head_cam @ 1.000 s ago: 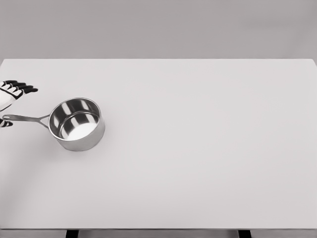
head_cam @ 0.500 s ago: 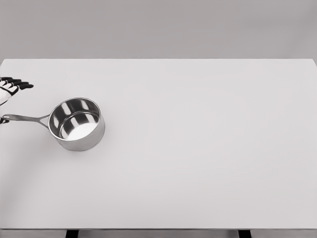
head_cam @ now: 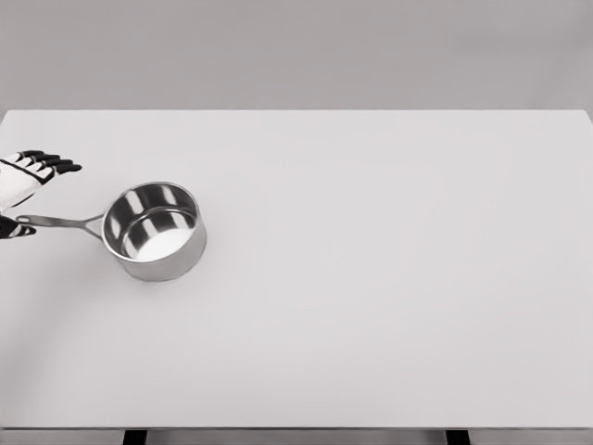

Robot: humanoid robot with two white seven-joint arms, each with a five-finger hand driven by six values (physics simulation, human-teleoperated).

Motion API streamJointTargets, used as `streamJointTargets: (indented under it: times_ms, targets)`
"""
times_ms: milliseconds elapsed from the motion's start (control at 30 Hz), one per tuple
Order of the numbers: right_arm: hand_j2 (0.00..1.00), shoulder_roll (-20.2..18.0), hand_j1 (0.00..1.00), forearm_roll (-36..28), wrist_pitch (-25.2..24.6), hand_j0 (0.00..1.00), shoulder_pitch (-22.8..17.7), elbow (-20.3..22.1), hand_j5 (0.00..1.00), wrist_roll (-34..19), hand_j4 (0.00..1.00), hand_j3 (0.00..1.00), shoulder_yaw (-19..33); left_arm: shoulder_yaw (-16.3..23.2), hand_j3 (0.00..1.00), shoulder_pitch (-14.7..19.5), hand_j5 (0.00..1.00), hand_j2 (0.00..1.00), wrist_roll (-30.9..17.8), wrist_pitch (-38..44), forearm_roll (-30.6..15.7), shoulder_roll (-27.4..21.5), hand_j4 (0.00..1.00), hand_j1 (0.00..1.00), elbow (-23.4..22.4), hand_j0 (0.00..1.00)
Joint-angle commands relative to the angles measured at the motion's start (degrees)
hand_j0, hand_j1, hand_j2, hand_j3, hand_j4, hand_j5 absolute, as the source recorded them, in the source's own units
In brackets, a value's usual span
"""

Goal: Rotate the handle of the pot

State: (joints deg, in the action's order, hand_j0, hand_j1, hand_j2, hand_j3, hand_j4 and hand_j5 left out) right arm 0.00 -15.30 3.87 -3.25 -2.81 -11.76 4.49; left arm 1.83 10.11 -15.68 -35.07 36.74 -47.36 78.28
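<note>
Pot (head_cam: 155,232) sat just right of the left hand (head_cam: 20,181), whose fingers (head_cam: 56,166) were spread above the handle (head_cam: 57,222) tip, clamped on nothing, so a loose pinch risked sliding the pot across the worktop (head_cam: 389,278) rather than turning it.

In front of me a wide white table (head_cam: 389,306) fills nearly all I see, its far edge running straight across under a plain grey wall (head_cam: 296,51). Along the near edge, two dark table legs (head_cam: 135,437) peek out below the top, one left, one right.
</note>
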Motion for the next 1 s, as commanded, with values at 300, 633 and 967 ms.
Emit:
streamJointTargets:
  times_ms: [300, 633, 967]
  targets:
    - [1.0, 0.0, 1.0, 0.01, 0.0, 1.0, 0.0, 0.0, 1.0, -0.01, 1.0, 1.0, 0.0, 0.02, 1.0, -0.44, 1.0, 1.0, 0.12, 0.07, 0.18, 0.25, 1.0, 1.0, 0.21, 1.0]
    - [1.0, 0.0, 1.0, 0.01, 0.0, 1.0, 0.0, 0.0, 1.0, -0.01, 1.0, 1.0, 0.0, -0.6, 1.0, -3.86, 1.0, 1.0, 0.65, 0.07, -2.9, -0.36, 1.0, 1.0, 11.01, 1.0]
    - [1.0, 0.0, 1.0, 0.01, 0.0, 1.0, 0.0, 0.0, 1.0, -0.01, 1.0, 1.0, 0.0, -1.56, 1.0, -5.89, 1.0, 1.0, 0.65, 0.07, -3.86, -1.24, 1.0, 1.0, 12.86, 1.0]
